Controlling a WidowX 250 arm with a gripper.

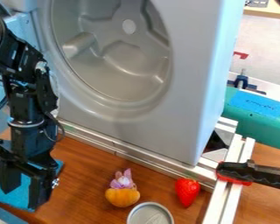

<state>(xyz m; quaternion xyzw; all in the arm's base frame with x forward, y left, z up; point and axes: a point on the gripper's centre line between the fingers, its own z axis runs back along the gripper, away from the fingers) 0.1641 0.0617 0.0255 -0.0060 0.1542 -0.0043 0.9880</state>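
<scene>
Black two-finger gripper [25, 186], spread with nothing pinched, hanging at flat blue cloth [12, 199]. Well apart on brown wooden tabletop [87, 175], purple-and-orange plush toy [122, 192] beside red plastic strawberry [187, 191]; black-and-red clamp [247, 173] across silver metal rail [217, 201], probably against slipping.

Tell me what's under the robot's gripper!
A blue cloth lies under the open gripper, on the brown wooden table. The two fingers cover some of the cloth, so I can't see what's behind them.
</scene>
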